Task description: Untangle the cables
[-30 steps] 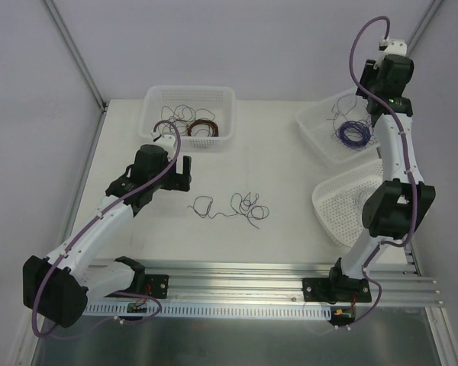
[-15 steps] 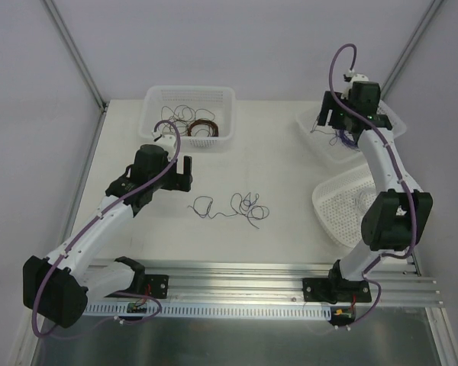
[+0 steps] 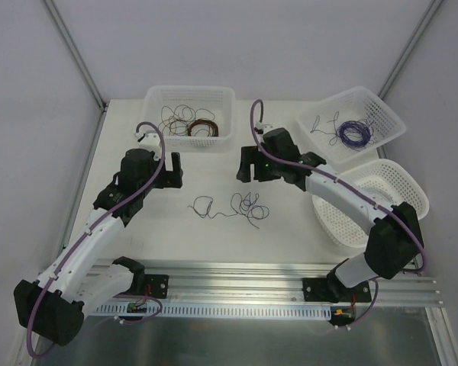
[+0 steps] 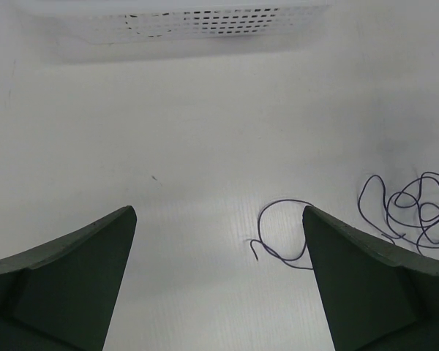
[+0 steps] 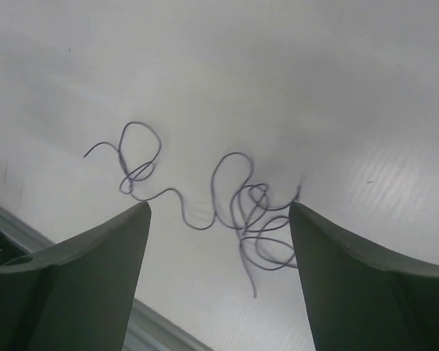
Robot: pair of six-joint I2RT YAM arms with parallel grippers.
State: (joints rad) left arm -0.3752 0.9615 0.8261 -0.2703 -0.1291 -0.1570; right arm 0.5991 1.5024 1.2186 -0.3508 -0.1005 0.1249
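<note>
The cables lie loose on the white table in the middle: a thin dark purple tangle on the right with a looped tail running left. My left gripper is open and empty, to the left of and behind the tail. Its wrist view shows the tail loop by the right finger and the tangle at the right edge. My right gripper is open and empty, just behind the tangle. In its wrist view the tangle lies between and beyond the fingers.
A white basket at the back left holds dark wires and a red-brown coil. A basket at the back right holds a purple coil. A third basket lies tilted at the right. A metal rail runs along the front edge.
My right arm has swung from above the back right basket down to the middle of the table, just behind the cables. My left gripper has shifted slightly left and back.
</note>
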